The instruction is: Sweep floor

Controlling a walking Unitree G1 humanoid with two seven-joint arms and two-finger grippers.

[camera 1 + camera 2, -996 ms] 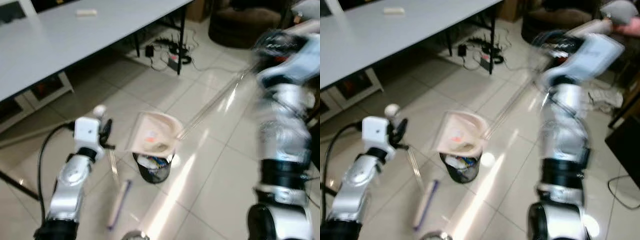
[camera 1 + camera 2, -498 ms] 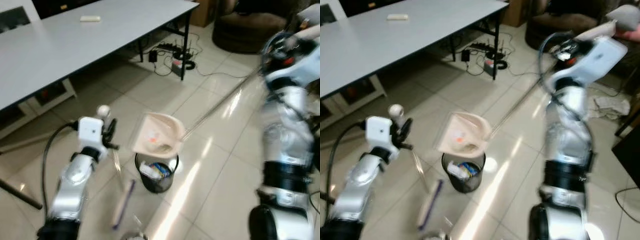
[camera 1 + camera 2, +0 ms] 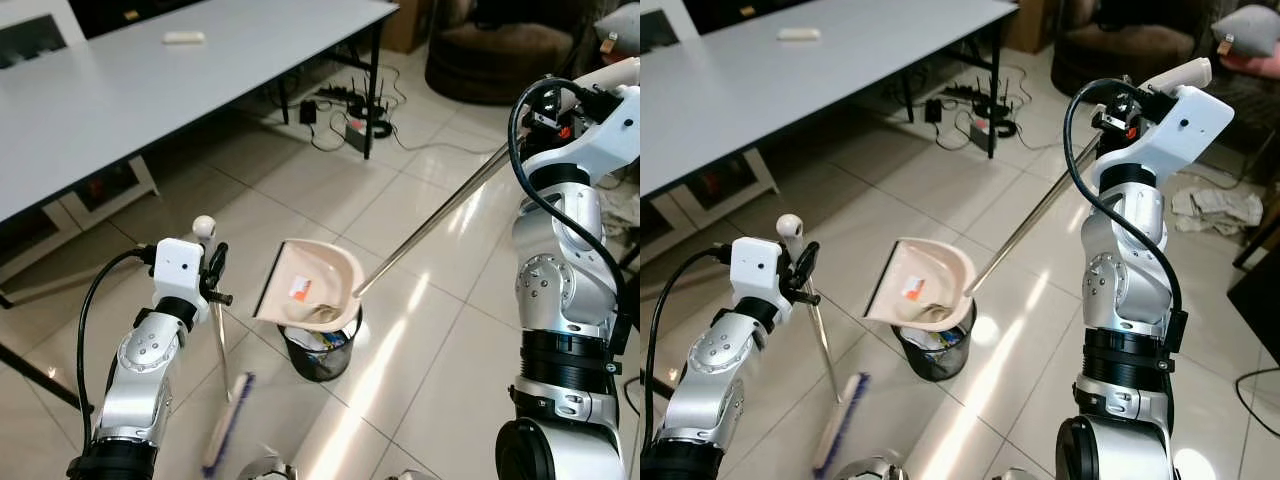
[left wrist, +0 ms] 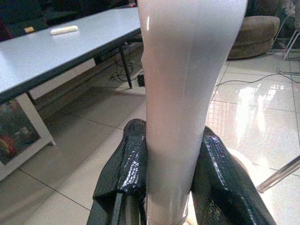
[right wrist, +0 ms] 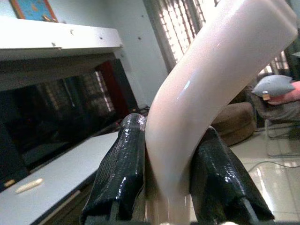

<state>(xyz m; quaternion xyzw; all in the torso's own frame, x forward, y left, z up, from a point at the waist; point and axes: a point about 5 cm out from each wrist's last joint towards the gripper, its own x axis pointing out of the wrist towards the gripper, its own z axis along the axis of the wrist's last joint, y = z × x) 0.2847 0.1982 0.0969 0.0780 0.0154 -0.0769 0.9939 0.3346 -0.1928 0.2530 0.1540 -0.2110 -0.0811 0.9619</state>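
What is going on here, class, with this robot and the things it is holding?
The robot is tidying up after sweeping. Its right gripper is shut on the long handle of a dustpan, holding the pan tilted over a small black bin that already has rubbish in it. Its left gripper is shut on a broom, whose brush hangs near the tiled floor beside the bin.

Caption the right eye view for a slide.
Right gripper tilts long-handled dustpan over wire wastebasket; left gripper holds broom.
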